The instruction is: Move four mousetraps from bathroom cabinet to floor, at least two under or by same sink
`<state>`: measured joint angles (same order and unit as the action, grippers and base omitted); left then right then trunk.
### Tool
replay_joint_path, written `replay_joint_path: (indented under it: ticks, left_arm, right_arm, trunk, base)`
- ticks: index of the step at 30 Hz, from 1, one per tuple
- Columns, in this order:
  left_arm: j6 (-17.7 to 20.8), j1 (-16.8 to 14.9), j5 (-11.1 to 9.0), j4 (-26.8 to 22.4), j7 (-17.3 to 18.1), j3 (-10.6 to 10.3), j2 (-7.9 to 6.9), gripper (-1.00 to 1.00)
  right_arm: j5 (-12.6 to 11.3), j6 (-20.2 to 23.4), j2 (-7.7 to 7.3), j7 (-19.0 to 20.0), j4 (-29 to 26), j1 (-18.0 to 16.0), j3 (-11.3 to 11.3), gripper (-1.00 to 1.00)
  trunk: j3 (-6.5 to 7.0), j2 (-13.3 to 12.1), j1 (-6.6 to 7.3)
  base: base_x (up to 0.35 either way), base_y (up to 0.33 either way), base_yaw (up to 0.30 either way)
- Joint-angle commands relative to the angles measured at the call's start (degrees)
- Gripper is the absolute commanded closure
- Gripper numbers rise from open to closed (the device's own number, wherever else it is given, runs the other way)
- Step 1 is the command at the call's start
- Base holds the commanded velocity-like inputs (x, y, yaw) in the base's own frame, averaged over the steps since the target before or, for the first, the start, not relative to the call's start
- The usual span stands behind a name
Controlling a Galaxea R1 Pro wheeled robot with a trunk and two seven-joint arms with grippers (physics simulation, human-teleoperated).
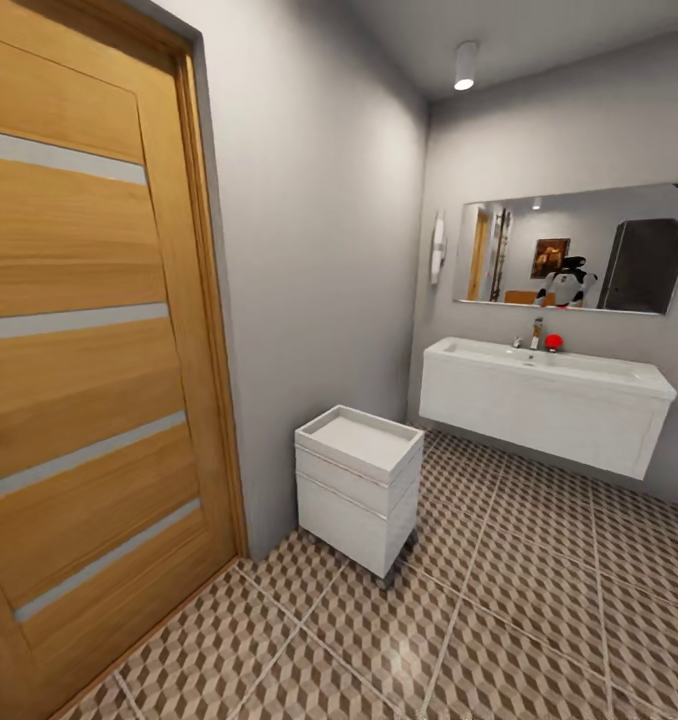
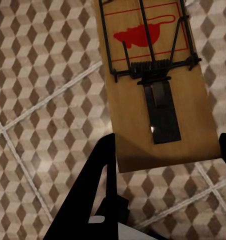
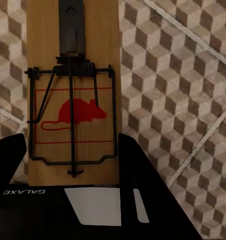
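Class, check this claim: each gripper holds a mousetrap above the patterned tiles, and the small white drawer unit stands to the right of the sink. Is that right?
Not quite. In the head view the small white drawer unit stands to the left of the sink, not its right. The wrist views do show each gripper, left and right, holding a mousetrap.

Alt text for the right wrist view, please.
A wooden mousetrap with a red mouse print and dark wire spring sits clamped between the right pincer's black fingers, held above the cube-patterned bathroom floor.
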<state>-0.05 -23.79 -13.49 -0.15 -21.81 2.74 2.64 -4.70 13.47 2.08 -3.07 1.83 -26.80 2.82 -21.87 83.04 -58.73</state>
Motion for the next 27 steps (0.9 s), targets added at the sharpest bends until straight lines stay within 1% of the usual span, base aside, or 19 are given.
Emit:
replay_joint_path:
  ticks: [1, 7, 27]
  left_arm:
    - [0.03, -0.03, 0.04, -0.02, -0.16, 0.24, 0.00, 1.00]
    - [0.01, -0.04, 0.04, -0.02, -0.16, 0.24, 0.00, 1.00]
    - [-0.03, -0.03, 0.06, -0.02, -0.16, 0.22, 0.06, 1.00]
  right_arm:
    - [-0.49, 0.07, 0.03, -0.11, 0.10, -0.09, 0.30, 1.00]
    - [-0.49, 0.07, -0.02, 0.84, 0.10, -0.09, 0.28, 1.00]
    - [-0.49, 0.11, -0.01, 0.96, 0.10, -0.10, 0.26, 1.00]
  trunk:
    - [-0.06, 0.04, 0.00]
    - [-0.06, 0.04, 0.00]
    - [-0.06, 0.04, 0.00]
  base:
    - [0.000, 0.000, -0.300]
    - [0.000, 0.000, -0.300]
    - [0.000, 0.000, -0.300]
